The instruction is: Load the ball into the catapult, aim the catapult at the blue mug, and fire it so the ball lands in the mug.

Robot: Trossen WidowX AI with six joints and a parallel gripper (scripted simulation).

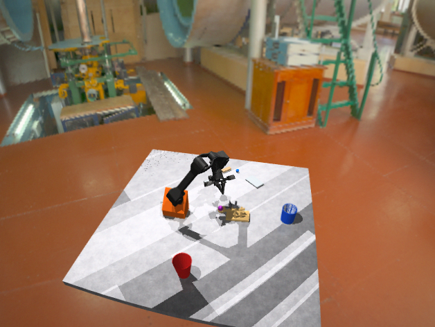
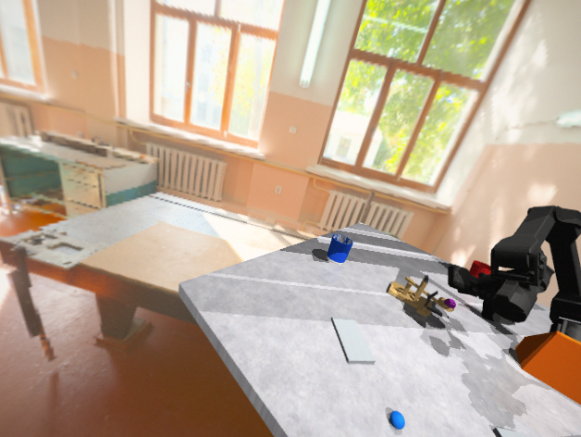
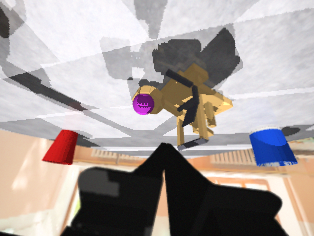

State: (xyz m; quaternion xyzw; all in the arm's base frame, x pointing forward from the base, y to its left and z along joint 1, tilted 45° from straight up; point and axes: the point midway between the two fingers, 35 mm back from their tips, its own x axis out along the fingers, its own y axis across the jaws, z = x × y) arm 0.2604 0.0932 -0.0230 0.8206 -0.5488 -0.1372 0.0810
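The purple ball sits in the cup at the end of the arm of the tan catapult. The blue mug stands upright beyond the catapult's end opposite the cup. My gripper is shut and empty. Its fingertips are above the table near the catapult's cup end, apart from both catapult and ball. In the exterior view its fingertips cannot be made out.
A red mug stands away from the catapult. A blue ball, a flat grey plate and a tan block lie on the table. The orange base block is under the arm.
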